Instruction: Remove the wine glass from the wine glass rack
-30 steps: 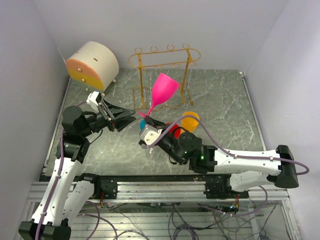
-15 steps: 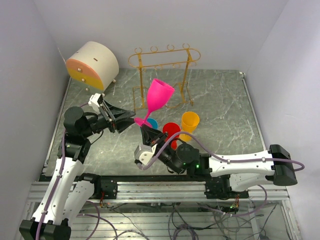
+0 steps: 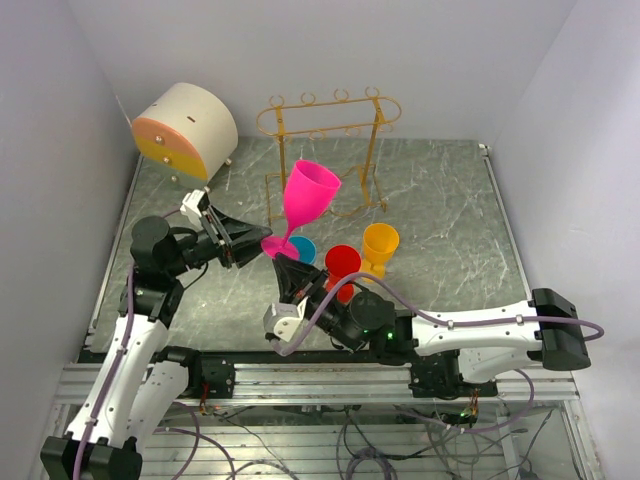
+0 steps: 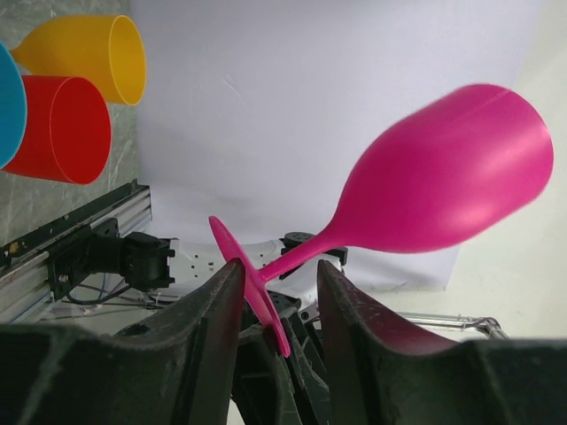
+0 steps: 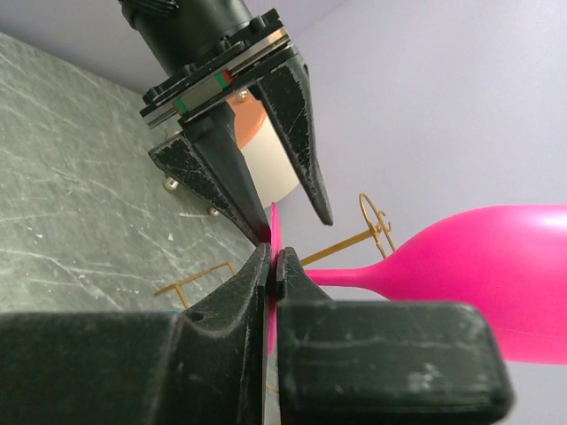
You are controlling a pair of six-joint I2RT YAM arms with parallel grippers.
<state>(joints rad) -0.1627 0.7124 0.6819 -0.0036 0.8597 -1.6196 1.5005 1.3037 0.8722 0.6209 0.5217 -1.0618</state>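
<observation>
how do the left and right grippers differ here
The right gripper is shut on the foot of the pink wine glass; the left gripper is open, fingers either side of that foot. The right reaches from the near edge, the left from the left side. Both meet at the foot.

We see a dark grey-green marbled bench top [image 3: 440,200] with thin white veins, boxed in on three sides by plain, pale lilac-white panels. A back wall [image 3: 300,50] runs along its far edge, and a left wall [image 3: 50,150] and a right wall [image 3: 580,150] run along its sides, meeting it at the far corners. A silver slotted aluminium rail [image 3: 300,385] lines the near edge, with a tangle of dark cables [image 3: 380,440] below. The light is soft and even, leaving a dull sheen on the bench.
</observation>
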